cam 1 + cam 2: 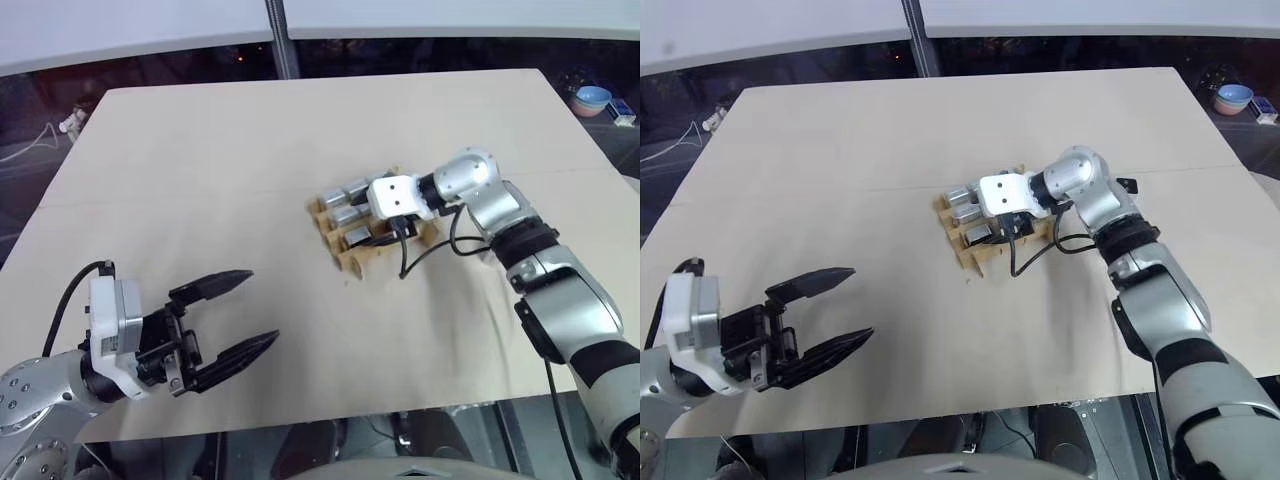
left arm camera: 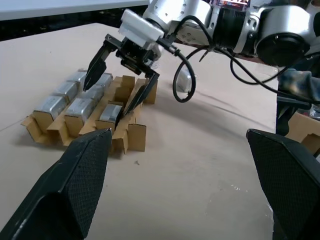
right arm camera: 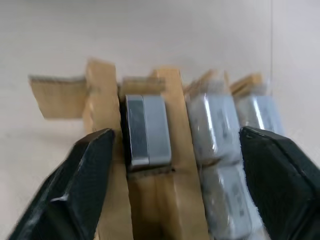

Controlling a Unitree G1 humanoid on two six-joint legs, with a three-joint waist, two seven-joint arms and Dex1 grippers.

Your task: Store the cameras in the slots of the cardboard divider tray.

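From my head camera, the cardboard divider tray (image 1: 372, 232) lies flat near the middle of the desk (image 1: 250, 160), so its slots face up and I can drop into them from above. My right end effector (image 1: 385, 236) hangs over its near rows, pointed steeply down. My left end effector (image 1: 232, 320) waits well apart at the desk's near edge, fingers spread and empty, out of the way.

In my left wrist view, the right end effector's two fingers (image 2: 95, 67) are parted above the tray, gripping nothing. The cameras (image 2: 77, 102) lie on their sides, each wedged between cardboard strips that stop it sliding.

In my right wrist view, one camera (image 3: 146, 131) sits in its slot between my released fingers, touching neither. I judge it has just been seated; two more filled rows lie beside it.
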